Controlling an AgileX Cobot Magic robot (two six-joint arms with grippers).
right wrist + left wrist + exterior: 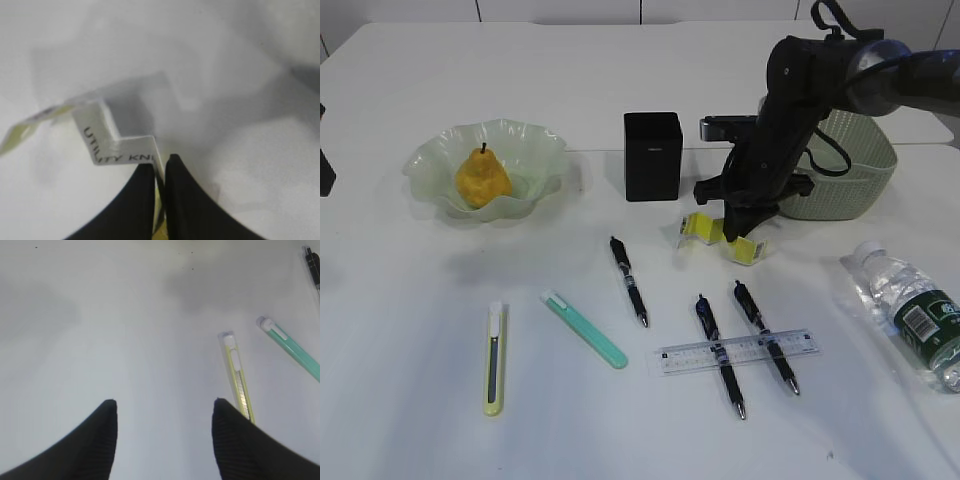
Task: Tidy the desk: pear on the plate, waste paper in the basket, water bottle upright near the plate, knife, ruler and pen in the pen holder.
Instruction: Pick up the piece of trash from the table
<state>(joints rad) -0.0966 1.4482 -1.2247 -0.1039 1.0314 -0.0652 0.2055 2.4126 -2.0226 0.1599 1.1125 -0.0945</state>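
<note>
The right hand [159,172] pinches one edge of the folded waste paper [720,235], which sits on the table [420,400] at the basket's [855,165] seven o'clock. Light, thin and springy, it likely needs only an edge grip. The left hand [165,412] hangs wide, holding nothing.

From my exterior view, the water bottle [912,312] runs off the right edge, so I can't see its base, and the right arm [790,120] hides part of the basket [855,165] behind it. On the right wrist view the folded waste paper [117,142] is blurred; its print reads only "UTILITY KN" before the fingertips [142,200] cover it. My left wrist view cuts off the teal knife [292,347] and a pen [313,262] at the right edge.
</note>
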